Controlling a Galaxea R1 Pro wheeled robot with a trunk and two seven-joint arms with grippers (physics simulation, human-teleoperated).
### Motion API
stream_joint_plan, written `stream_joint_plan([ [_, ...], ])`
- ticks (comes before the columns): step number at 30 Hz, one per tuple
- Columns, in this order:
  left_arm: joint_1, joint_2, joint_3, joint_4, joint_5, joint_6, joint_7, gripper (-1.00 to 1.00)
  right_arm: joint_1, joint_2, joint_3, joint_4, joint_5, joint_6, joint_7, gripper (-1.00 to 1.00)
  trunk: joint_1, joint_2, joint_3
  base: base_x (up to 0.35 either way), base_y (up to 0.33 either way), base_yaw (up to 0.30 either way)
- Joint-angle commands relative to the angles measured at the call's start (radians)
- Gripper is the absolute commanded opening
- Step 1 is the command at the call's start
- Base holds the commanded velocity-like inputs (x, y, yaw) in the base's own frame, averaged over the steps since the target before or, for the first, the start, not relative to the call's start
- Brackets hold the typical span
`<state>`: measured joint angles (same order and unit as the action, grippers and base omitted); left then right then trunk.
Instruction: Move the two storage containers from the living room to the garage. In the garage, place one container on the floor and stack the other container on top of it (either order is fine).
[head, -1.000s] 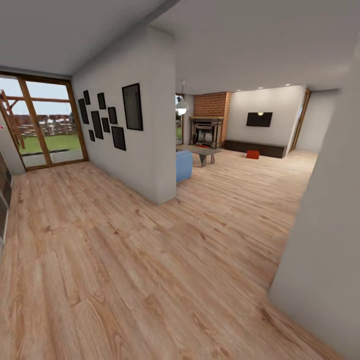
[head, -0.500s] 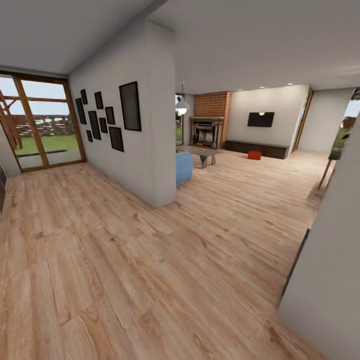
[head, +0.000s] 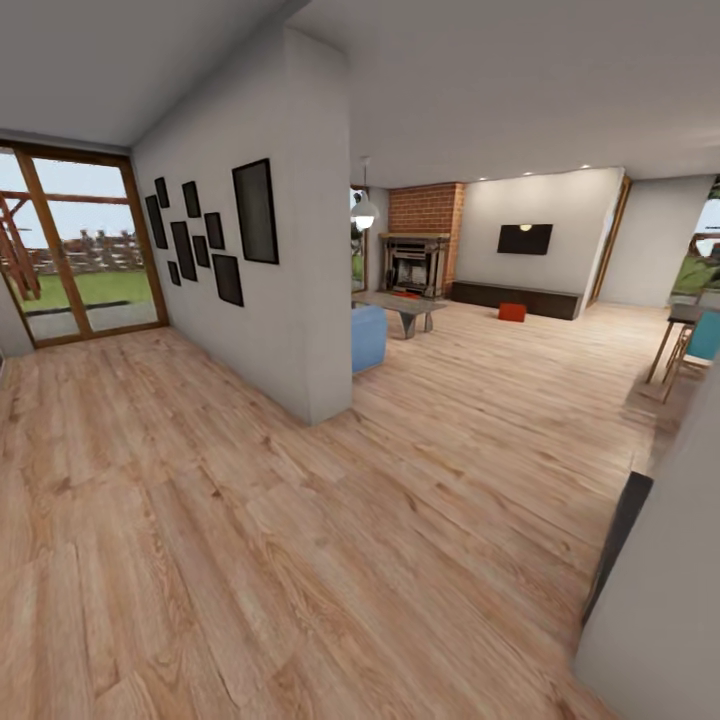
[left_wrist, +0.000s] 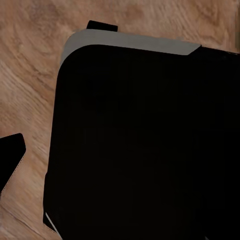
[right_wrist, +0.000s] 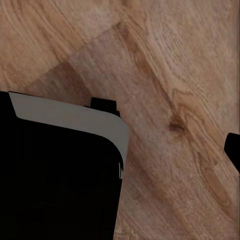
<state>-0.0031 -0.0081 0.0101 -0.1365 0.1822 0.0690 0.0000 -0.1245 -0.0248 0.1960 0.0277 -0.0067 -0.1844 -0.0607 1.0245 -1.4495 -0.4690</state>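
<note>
Wrist views look straight down on light wood planks (right_wrist: 170, 65), each half covered by a black, rounded body with a pale grey edge (left_wrist: 135, 42); a dark tip shows at the frame edge in both, too little to tell whether either claw is open or closed, and nothing orange-red lies near them, so I judge that both carry nothing.

Outward from there, the head view looks along the plank floor (head: 300, 520) toward the living room. A white wall (head: 300, 250) hung with black frames (head: 255, 212) stands at ten o'clock, with a glazed door (head: 80, 250) further round at nine. Past its corner sits a blue sofa end (head: 368, 338), then a low surface (head: 405, 305), a brick column (head: 425, 208) and a fireplace (head: 412, 263) near twelve. One container (head: 512, 312) rests on the planks at about one o'clock, far off, just before the dark cabinet (head: 515, 295) under the TV (head: 525, 239). I cannot make out the second container.

As for progress, nothing seems done: the robot is well apart from the container, no garage is visible, and both pick-ups, both carries and the stacking remain
</note>
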Motion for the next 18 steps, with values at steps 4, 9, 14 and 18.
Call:
stream_joint_plan([
  [4, 0.000, -0.001, 0.002, -0.002, 0.008, 0.005, 0.000, 1.00, -0.001, 0.000, 0.009, 0.003, 0.004, -0.006, -0.004, 1.00, 0.001, 0.000, -0.001, 0.322, 0.000, 0.000],
  [9, 0.000, -0.001, 0.002, -0.002, 0.008, 0.005, 0.000, 1.00, -0.001, 0.000, 0.010, 0.003, 0.005, -0.006, -0.004, 1.00, 0.001, 0.000, -0.001, 0.322, 0.000, -0.100],
  [14, 0.000, 0.000, 0.002, -0.002, 0.008, 0.006, 0.000, 1.00, -0.001, 0.000, 0.011, 0.003, 0.004, -0.005, -0.004, 1.00, 0.001, 0.000, -0.001, 0.322, 0.037, -0.210],
  [18, 0.000, 0.000, 0.002, -0.002, 0.008, 0.006, 0.000, 1.00, -0.001, 0.000, 0.012, 0.003, 0.005, -0.004, -0.004, 1.00, 0.001, 0.000, -0.001, 0.322, 0.080, -0.235],
])
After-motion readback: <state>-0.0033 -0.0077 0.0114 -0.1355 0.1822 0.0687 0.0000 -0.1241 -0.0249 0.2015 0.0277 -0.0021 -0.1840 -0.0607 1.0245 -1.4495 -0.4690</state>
